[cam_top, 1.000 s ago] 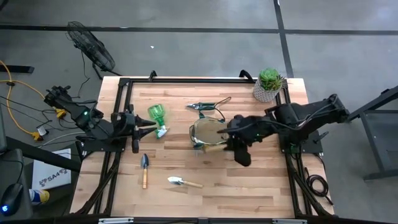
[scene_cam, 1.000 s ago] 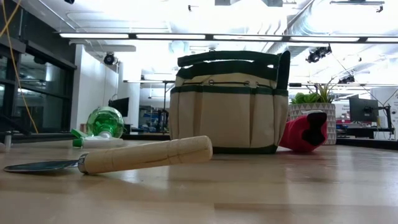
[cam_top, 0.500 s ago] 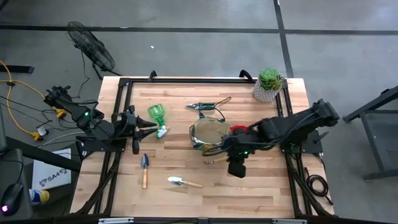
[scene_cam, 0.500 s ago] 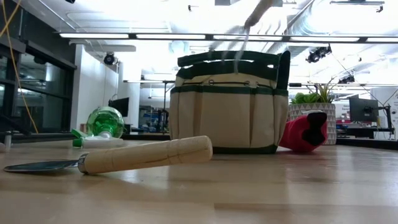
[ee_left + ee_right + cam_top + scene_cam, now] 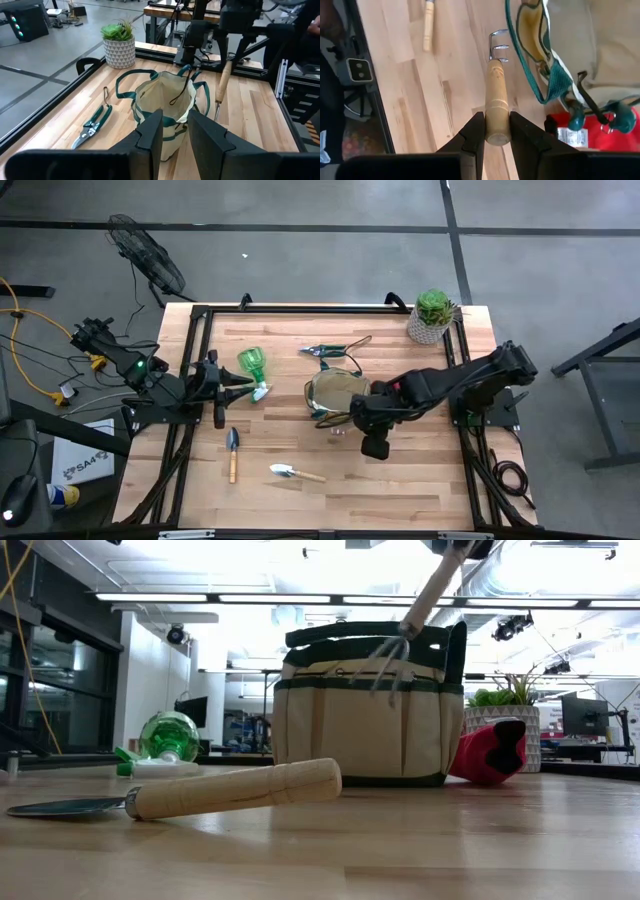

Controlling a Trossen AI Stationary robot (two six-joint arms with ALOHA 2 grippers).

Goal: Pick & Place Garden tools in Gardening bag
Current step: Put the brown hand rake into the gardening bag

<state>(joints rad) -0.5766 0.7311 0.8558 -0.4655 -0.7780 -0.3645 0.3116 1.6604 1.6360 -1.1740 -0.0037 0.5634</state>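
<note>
My right hand (image 5: 492, 131) is clamped on the hand rake (image 5: 496, 95) by its wooden handle end, tines hanging beside the gardening bag (image 5: 335, 392) mid-desk. Light, stiff tool; bag soft, collapsible.

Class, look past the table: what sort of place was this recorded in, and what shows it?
Probably an indoor robotics lab or workshop: bare grey floor, exposed ceiling ducts with strip lights, and further workbenches beyond the wooden table.

Bright, even overhead light; ceiling strips (image 5: 330, 598) glare white above me, shadows soft, my right fingers (image 5: 472, 137) slightly blurred, near trowel handle (image 5: 235, 788) soft.
</note>
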